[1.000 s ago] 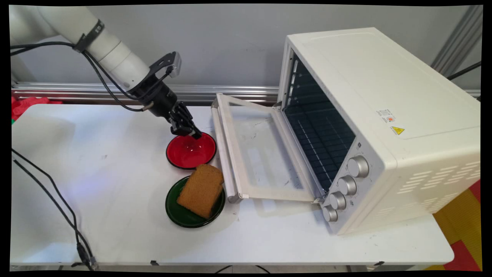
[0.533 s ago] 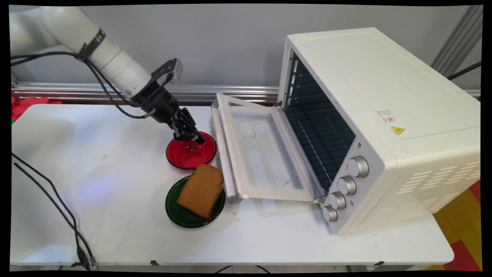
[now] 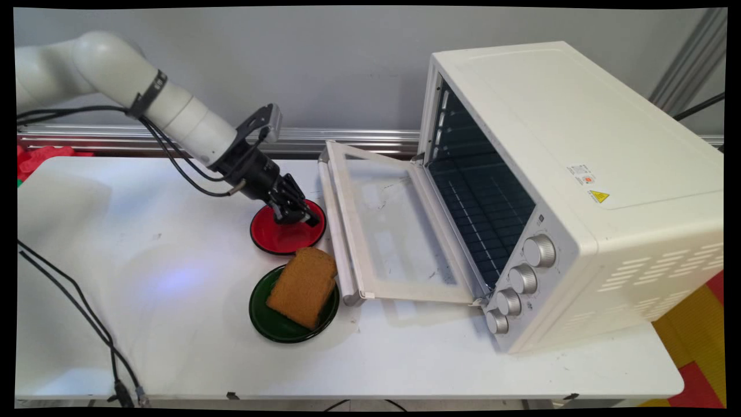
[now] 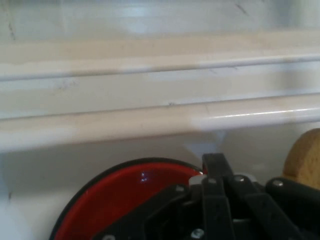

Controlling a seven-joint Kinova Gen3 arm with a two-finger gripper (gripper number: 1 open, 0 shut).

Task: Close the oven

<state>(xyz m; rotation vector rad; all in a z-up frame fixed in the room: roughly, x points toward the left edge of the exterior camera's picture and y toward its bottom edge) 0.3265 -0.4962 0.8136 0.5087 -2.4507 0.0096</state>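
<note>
Surface (image 3: 173, 347), white and broad, carries everything here. On its right stands a cream toaster oven (image 3: 579, 145), its glass door (image 3: 393, 231) dropped flat toward the left and four knobs (image 3: 524, 278) in a column by the opening. Just left of the door's handle bar (image 3: 334, 231) lies a red bowl (image 3: 275, 238), and near it, toward me, a green plate (image 3: 263, 321) with a slice of brown bread (image 3: 302, 285) resting on it. My gripper (image 3: 310, 219) sits low over the red bowl's rim on the oven side. In the hand view the fingers (image 4: 214, 162) are drawn close together right at that rim, with the red bowl (image 4: 125, 200) below and the bread (image 4: 305, 155) at the right edge. I cannot tell whether the rim is actually between them. I judge the red bowl to be light, stiff and glossy, so likely slippery. It has deep, sloping sides, so its thin raised rim looks like the only place to take hold, and a pinch there could slip or tip it. As for writing, the oven's top bears a small printed sticker (image 3: 582, 174) and a yellow warning triangle (image 3: 599, 196), but the print is too small for me to read.
</note>
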